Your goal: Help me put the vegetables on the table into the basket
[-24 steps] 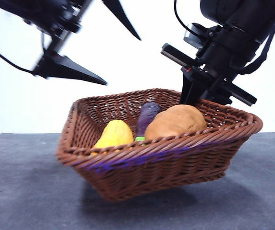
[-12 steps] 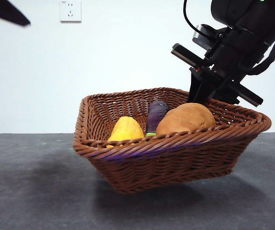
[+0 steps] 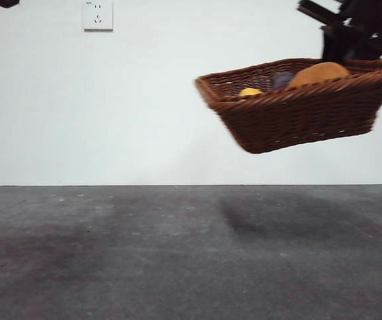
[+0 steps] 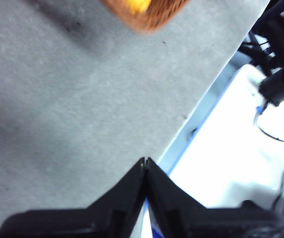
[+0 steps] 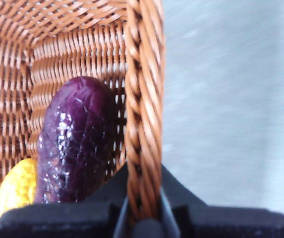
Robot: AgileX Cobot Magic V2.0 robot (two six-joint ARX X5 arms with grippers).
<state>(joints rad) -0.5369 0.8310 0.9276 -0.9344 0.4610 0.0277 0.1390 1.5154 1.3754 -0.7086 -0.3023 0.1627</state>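
Note:
The brown wicker basket [image 3: 297, 110] hangs in the air at the upper right of the front view, well above the table [image 3: 177, 253]. In it lie the yellow corn [image 3: 250, 91], the purple eggplant [image 3: 282, 80] and the orange-brown potato [image 3: 321, 72]. My right gripper [image 5: 142, 208] is shut on the basket's braided rim [image 5: 142, 99]; the eggplant [image 5: 75, 139] and corn [image 5: 14, 186] show beside it. My left gripper [image 4: 145, 161] is shut and empty, raised over the table near its edge; a corner of the basket [image 4: 144, 11] shows far off.
A white wall with a socket [image 3: 98, 15] stands behind the table. The table's edge [image 4: 201, 109] and cables on the white floor [image 4: 275, 124] show in the left wrist view. A black tip of the left arm [image 3: 1, 3] sits at the top left corner.
The basket with the three vegetables has been lifted off the table and carried up and to the right by my right gripper. The left arm has withdrawn up to the left corner.

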